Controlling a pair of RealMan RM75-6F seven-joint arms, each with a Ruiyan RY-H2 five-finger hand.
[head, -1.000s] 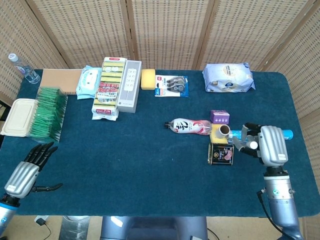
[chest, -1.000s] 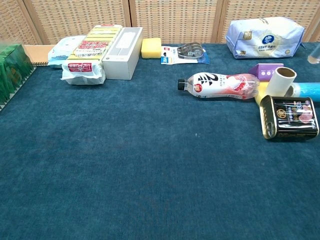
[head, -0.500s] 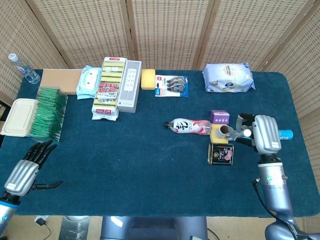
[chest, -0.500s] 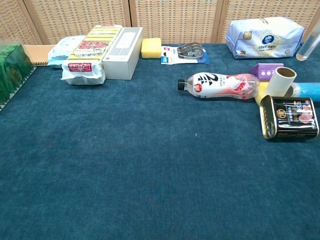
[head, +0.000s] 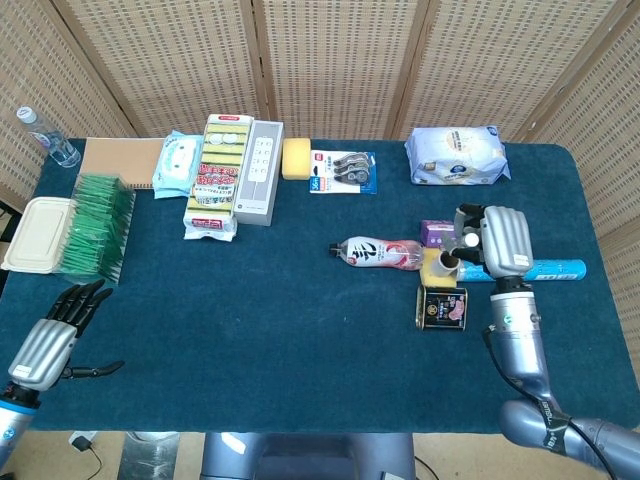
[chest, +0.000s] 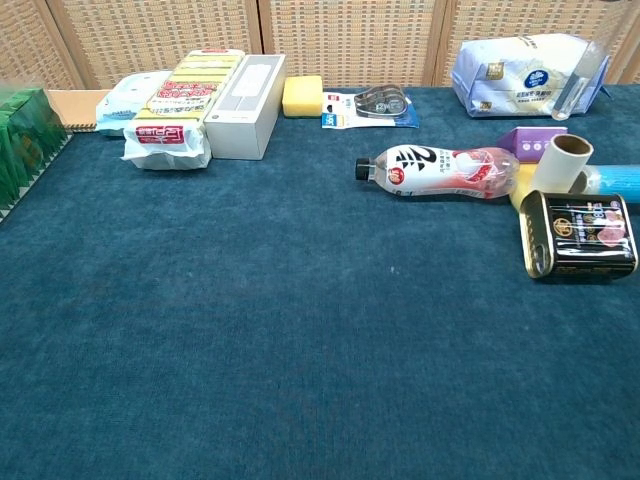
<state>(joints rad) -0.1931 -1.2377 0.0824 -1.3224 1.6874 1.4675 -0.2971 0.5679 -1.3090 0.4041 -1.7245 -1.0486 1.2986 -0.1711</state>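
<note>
At the lower left of the head view the left hand (head: 55, 335) hovers over the near part of the desk (head: 280, 330), fingers spread and holding nothing; it looks parked clear of the work, though its fingertips are close to the green bristles.

At the right of the frame, the right hand (head: 497, 240) hovers over a small cluster. Its fingers curl round a clear, tube-shaped thing. Nearest the front edge lies the dark tin (head: 442, 308), flat on its side. Just behind it the cardboard roll (head: 447, 262) stands on a yellow sponge (head: 433, 268), right at the fingers, and a blue tube (head: 550, 270) runs out to the right from under the hand. The purple box (head: 439, 234) sits just beyond, and the pink-labelled bottle (head: 378, 254) lies on its side to the left, its base against the cluster.

Further back, in the upper part of the frame, packets line the far edge: a wipes pack (head: 456, 154) on the right, a tape pack (head: 343, 170) in the middle, and a white box (head: 257, 170) beside sponge packs (head: 216, 175) toward the left.
</note>
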